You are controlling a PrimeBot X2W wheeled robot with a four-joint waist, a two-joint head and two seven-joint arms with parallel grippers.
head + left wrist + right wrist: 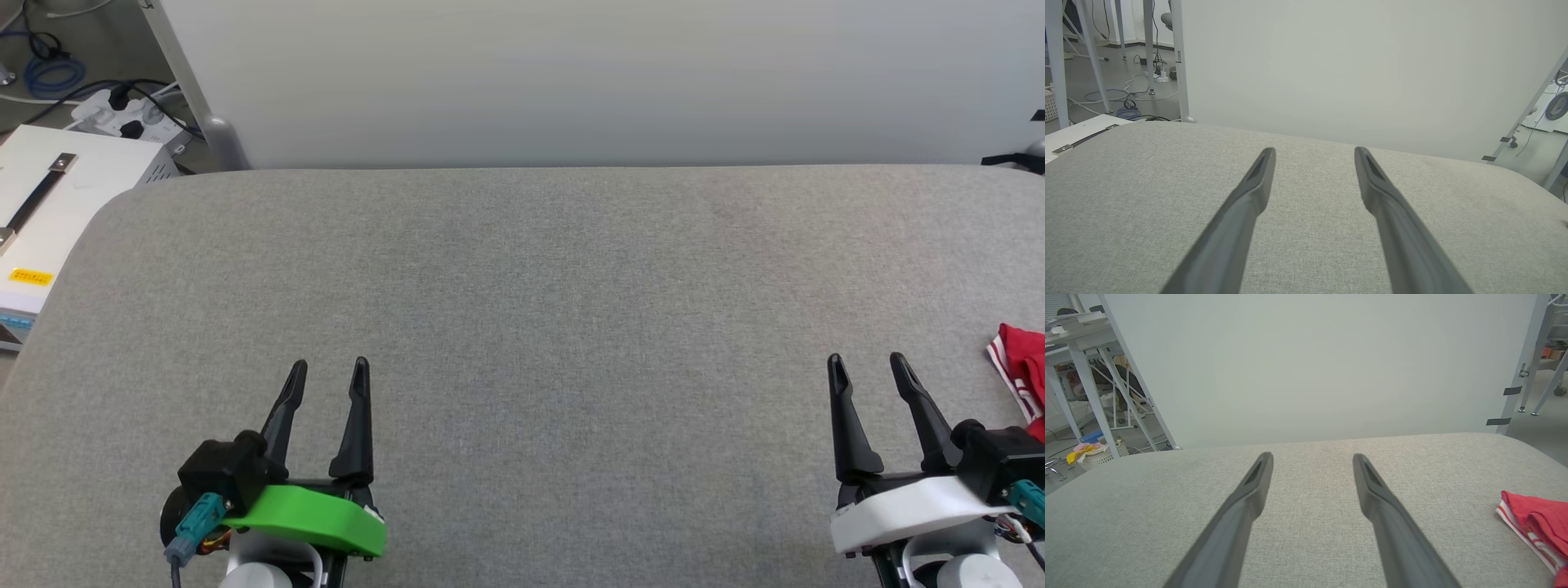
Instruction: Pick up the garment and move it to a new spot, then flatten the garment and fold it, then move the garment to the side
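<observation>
Red garment (1025, 355), seemingly red-white striped trim (1521, 531), grey tabletop (522, 327)

I get only a red, stripe-trimmed corner of the garment (1022, 363) at the right edge, the rest cut off in both views that catch it, and on the box (82, 196), itself cropped at the left, the yellow label (31, 277) is too small to read.

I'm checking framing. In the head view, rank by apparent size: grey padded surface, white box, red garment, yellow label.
1. grey padded surface, by far
2. white box, cut off by the left edge
3. red garment, cut off at the right edge
4. yellow label on the box, smallest
</observation>
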